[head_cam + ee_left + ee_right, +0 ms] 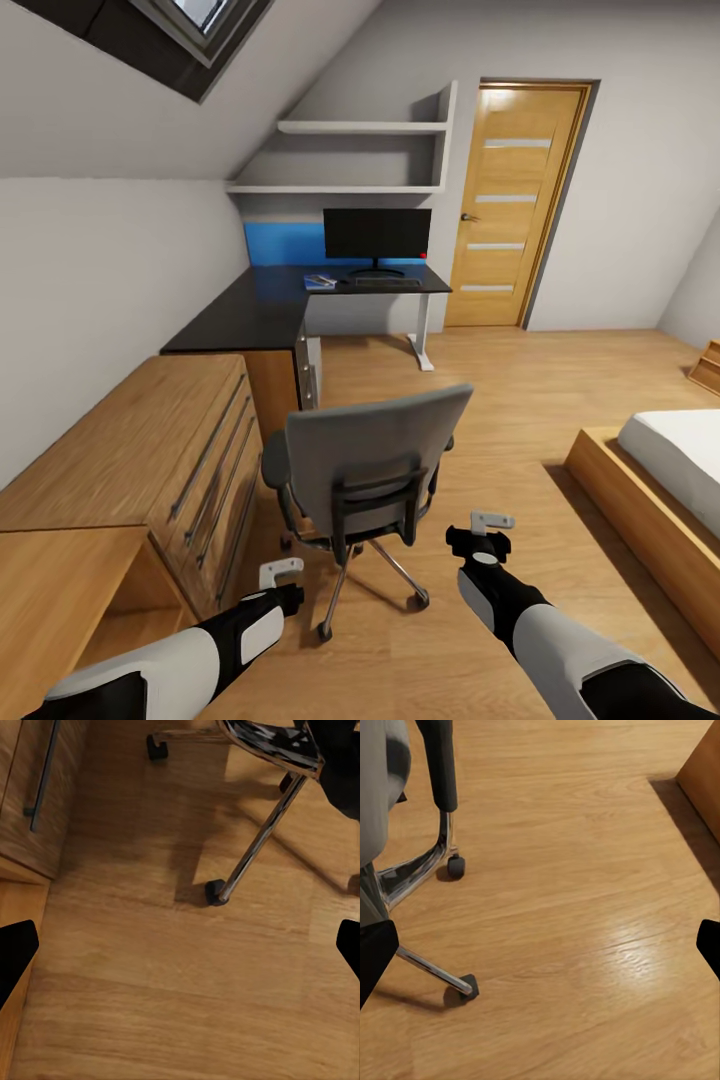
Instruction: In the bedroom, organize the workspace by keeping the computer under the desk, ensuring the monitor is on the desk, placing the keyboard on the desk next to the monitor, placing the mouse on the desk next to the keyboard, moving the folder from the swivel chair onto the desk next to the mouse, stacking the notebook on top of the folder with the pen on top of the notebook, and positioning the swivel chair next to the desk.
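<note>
Both grippers spread, empty: left gripper (pixel 281 578), right gripper (pixel 491 530). Swivel chair (pixel 372 462) stood just ahead, between them; desk (pixel 290 305) well beyond. Advice: grasp backrest edges evenly, push straight, avoid dresser (pixel 130 450).

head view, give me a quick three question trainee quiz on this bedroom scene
1. True or false: the grey upholstered swivel chair stands between the robot and the long black-topped desk.
2. What sits on the desk in front of the wide black monitor? A) slim dark keyboard B) lamp C) mug
3. Fill in: both the left pincer and the right pincer hang over the oak plank ____.

Key: 1 true; 2 A; 3 floor.
</note>
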Available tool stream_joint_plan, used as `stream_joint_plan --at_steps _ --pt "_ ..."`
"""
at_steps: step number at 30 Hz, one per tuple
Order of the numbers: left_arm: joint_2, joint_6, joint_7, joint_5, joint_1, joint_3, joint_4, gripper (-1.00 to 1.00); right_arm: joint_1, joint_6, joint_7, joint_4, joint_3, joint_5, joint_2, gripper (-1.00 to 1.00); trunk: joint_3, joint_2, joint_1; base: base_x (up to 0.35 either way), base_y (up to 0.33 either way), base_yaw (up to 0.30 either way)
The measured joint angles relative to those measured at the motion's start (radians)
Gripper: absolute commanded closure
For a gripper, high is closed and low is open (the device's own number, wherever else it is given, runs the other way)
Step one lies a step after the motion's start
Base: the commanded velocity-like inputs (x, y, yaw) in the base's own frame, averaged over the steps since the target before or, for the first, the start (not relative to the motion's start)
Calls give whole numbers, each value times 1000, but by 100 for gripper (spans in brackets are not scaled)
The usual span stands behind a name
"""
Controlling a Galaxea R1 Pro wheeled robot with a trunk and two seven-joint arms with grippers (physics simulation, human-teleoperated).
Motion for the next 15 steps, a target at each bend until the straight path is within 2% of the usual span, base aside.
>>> stream_joint_plan --at_steps 15 --pt "-3 1 1 -1 0 -3 0 -100 0 -55 0 3 0 1 0 -100 -47 -105 58 0 0 0"
